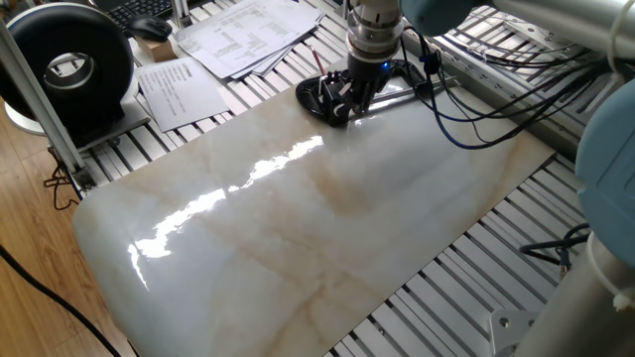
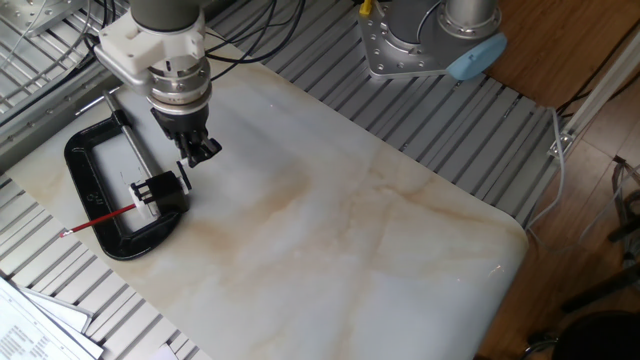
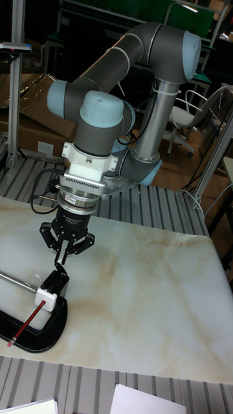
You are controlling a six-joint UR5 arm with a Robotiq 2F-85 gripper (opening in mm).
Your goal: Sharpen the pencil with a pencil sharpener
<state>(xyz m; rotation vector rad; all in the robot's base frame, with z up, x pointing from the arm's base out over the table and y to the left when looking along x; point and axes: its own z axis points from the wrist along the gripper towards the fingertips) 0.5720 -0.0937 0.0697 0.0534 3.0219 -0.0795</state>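
A red pencil (image 2: 100, 220) lies nearly flat at the left edge of the other fixed view, its eraser tip pointing lower left. Its other end enters a small white pencil sharpener (image 2: 143, 193), which sits clamped in a black C-clamp (image 2: 120, 238).

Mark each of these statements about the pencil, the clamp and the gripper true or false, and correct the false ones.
1. The red pencil pokes out of the sharpener. True.
2. The sharpener sits in a black C-clamp. True.
3. The gripper holds the pencil. False: it hangs above the sharpener, clear of the pencil.
4. The clamp lies on the wooden floor. False: it lies on the marble slab.
5. Printed papers lie beyond the slab's edge. True.
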